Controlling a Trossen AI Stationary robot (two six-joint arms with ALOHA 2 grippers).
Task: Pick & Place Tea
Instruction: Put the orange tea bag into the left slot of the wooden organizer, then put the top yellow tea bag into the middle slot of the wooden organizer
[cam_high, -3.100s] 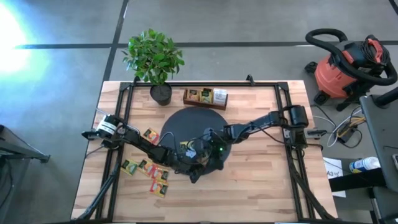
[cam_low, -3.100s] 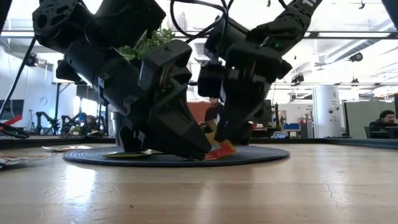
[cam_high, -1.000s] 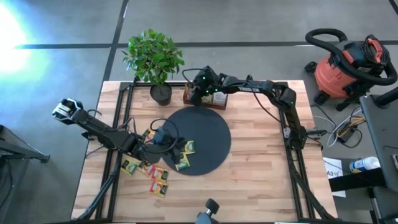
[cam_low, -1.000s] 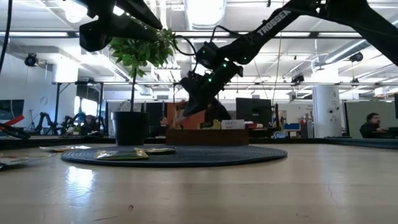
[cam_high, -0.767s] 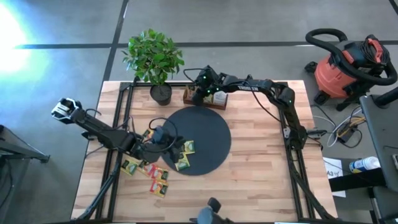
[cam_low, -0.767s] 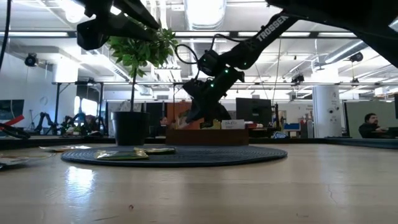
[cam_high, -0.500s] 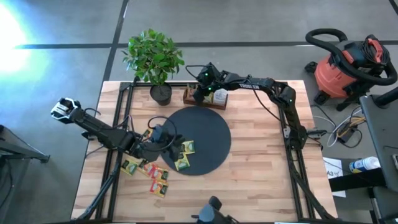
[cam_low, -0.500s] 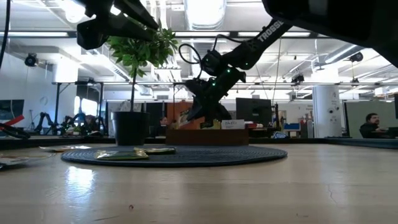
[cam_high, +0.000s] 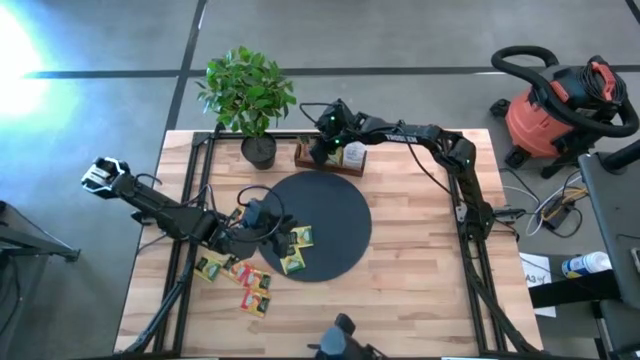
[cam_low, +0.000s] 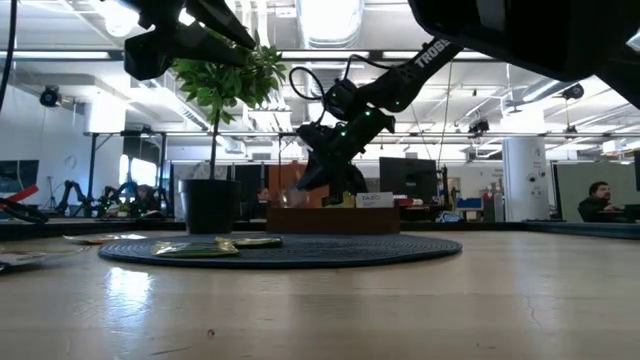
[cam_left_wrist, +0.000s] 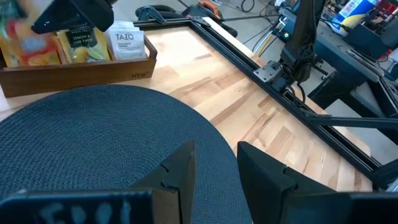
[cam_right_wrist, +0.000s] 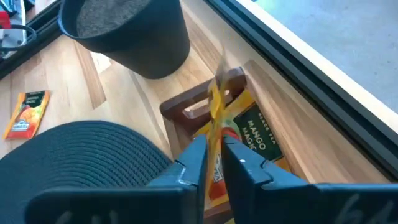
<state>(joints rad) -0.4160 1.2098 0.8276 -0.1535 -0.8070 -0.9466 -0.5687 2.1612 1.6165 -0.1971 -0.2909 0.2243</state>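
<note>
Tray (cam_high: 330, 156) of brown wood is seen at the table's far edge, beside the potted plant (cam_high: 250, 95). Right gripper (cam_right_wrist: 214, 146) is reached over its end compartment, fingers narrowly parted around an upright orange sachet (cam_right_wrist: 217, 118). Left gripper (cam_left_wrist: 214, 163) is held half open and empty over the black disc (cam_high: 318, 225), where two sachets (cam_high: 296, 248) lie.

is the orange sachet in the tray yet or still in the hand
Partly in: the orange sachet stands on edge between the right hand's fingers, its lower part inside the wooden tray.
</note>
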